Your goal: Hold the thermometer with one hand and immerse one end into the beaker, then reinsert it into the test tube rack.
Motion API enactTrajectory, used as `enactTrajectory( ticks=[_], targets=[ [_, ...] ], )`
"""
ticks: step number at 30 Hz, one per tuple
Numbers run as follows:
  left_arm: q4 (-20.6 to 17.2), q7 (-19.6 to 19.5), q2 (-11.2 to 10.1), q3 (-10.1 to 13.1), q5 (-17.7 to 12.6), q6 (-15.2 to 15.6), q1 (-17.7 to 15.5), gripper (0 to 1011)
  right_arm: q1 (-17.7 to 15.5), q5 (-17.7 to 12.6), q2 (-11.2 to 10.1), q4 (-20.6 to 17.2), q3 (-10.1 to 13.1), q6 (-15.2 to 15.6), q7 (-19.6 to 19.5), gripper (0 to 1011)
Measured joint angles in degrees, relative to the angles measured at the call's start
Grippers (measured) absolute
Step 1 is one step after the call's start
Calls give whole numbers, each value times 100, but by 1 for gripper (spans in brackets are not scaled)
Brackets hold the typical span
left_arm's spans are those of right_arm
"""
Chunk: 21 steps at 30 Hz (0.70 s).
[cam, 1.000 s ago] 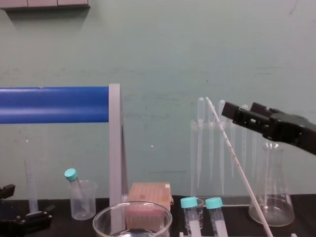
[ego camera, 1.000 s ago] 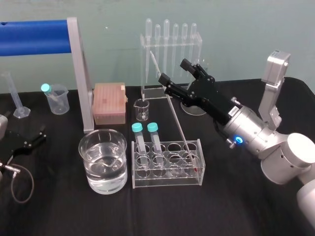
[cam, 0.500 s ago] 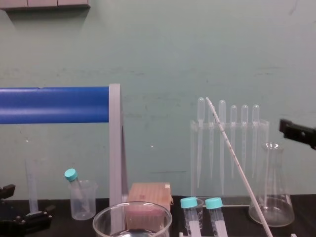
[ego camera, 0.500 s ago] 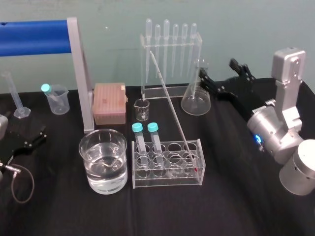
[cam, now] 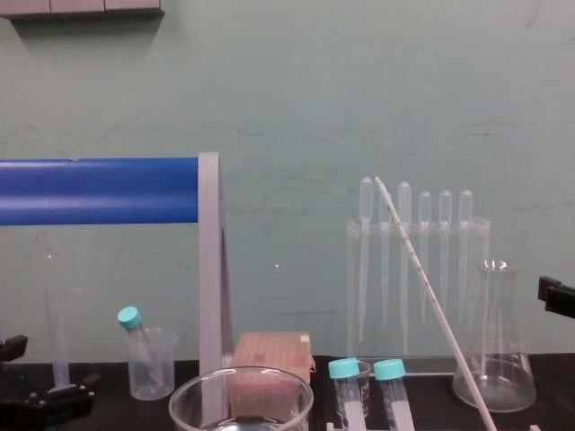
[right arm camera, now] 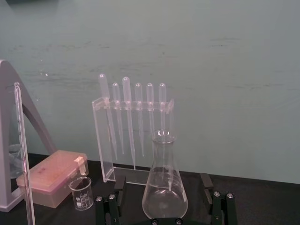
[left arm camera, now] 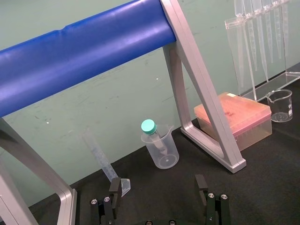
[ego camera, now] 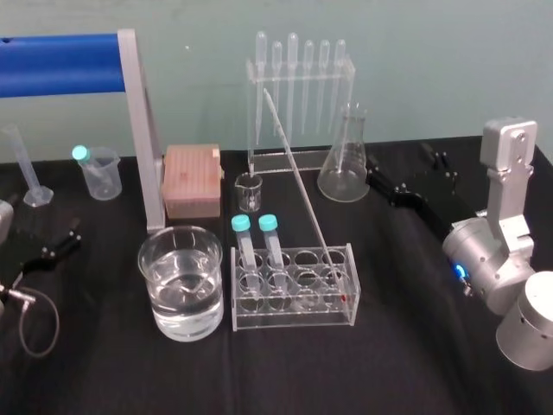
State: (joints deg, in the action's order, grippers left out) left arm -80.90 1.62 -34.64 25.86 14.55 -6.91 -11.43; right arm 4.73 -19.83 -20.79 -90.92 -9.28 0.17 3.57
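Head view: the right gripper (ego camera: 402, 166) has let go and pulled back to the right, just beside the conical flask (ego camera: 344, 169), jaws spread and holding nothing. The thermometer (ego camera: 297, 173) stands on its own, red bulb down at the right end of the test tube rack (ego camera: 294, 318), stem leaning up toward the pipette stand (ego camera: 298, 78). That looks like the reinsertion done. The beaker (ego camera: 154, 285) sits just left of the rack, holding water. The left gripper (ego camera: 59, 246) is parked at the desk's (ego camera: 389, 354) left edge, jaws spread too. There's open desk on the right for retiring; only the nearby flask needs watching.
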Motion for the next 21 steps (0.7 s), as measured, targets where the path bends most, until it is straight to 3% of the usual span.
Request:
enactTrajectory(
  ticks=[21],
  targets=[
    [0, 0, 0, 0, 0, 0, 0, 1008, 35, 3, -21, -21, -27, -33, 0, 1000]
  ],
)
